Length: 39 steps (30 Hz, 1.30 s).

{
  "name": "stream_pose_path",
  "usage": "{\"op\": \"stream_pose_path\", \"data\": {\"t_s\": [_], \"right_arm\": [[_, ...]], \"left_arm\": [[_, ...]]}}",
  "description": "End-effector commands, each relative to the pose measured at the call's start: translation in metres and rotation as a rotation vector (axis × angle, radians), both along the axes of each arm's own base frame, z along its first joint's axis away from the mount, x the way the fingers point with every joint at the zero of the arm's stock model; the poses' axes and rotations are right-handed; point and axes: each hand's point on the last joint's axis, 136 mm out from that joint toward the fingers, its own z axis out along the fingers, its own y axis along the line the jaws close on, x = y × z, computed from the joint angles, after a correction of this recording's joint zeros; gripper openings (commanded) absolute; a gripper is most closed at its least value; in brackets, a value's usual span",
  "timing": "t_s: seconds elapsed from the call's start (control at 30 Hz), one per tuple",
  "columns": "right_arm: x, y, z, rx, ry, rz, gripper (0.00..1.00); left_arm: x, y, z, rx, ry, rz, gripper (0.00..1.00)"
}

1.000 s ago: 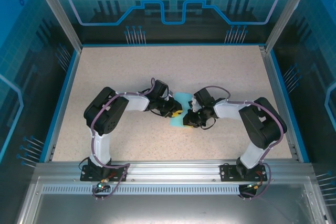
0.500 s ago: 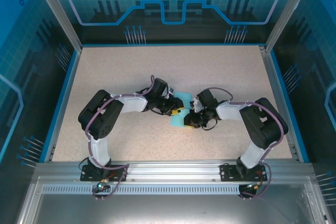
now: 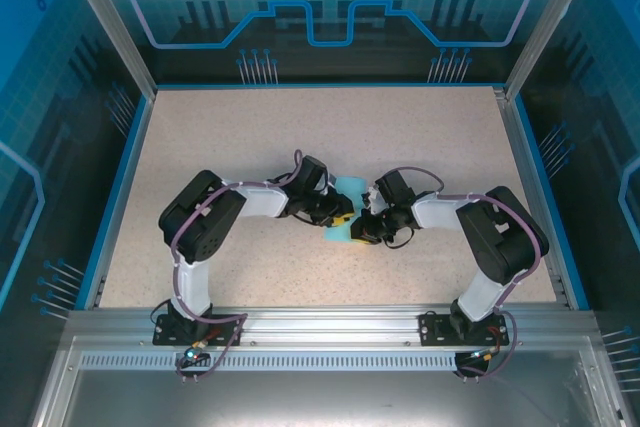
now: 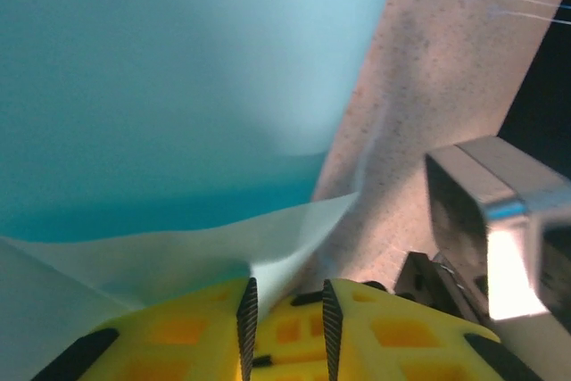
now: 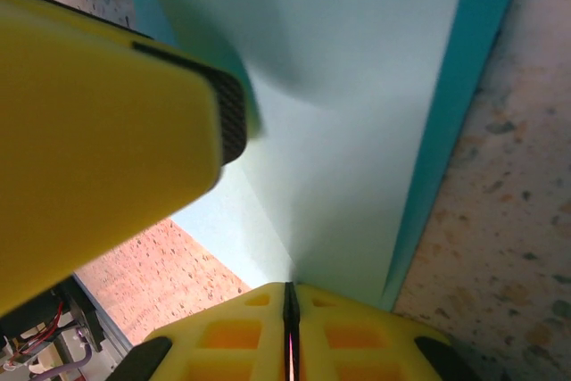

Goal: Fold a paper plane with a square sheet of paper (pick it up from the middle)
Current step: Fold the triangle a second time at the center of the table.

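Observation:
The light-cyan sheet of paper, folded into a smaller angular shape, lies mid-table between both grippers. My left gripper comes at it from the left. In the left wrist view the left gripper has its jaws a small gap apart, and a raised flap of the paper reaches against the left pad. My right gripper meets the paper from the right. The right wrist view has the right gripper shut on a crease of the paper, with a left gripper finger just above.
The speckled beige table has a blue rim on three sides. An aluminium rail with both arm bases runs along the near edge. Metal frame posts stand at the back corners.
The left arm's elbow swung out to the left and came back, and its gripper edged a little right onto the paper. The right arm barely moved.

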Motion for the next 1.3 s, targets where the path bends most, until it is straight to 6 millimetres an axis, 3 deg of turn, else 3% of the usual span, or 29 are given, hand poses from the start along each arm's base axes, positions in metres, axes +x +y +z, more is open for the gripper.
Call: {"op": "stream_pose_path", "data": {"t_s": [0.0,0.17,0.87,1.27], "right_arm": [[-0.011,-0.021,-0.02,-0.095,0.07,-0.038,0.08],[-0.014,-0.026,-0.024,-0.127,0.089,-0.038,0.04],[-0.016,-0.028,-0.024,-0.137,0.096,-0.042,0.02],[-0.015,-0.029,-0.022,-0.126,0.094,-0.05,0.02]], "left_arm": [[-0.001,0.013,-0.023,0.085,0.015,0.025,0.28],[0.008,0.025,-0.032,0.12,0.009,0.063,0.26],[0.04,0.058,-0.021,0.142,-0.082,0.126,0.28],[0.043,0.073,-0.029,0.197,-0.142,0.125,0.27]]}}
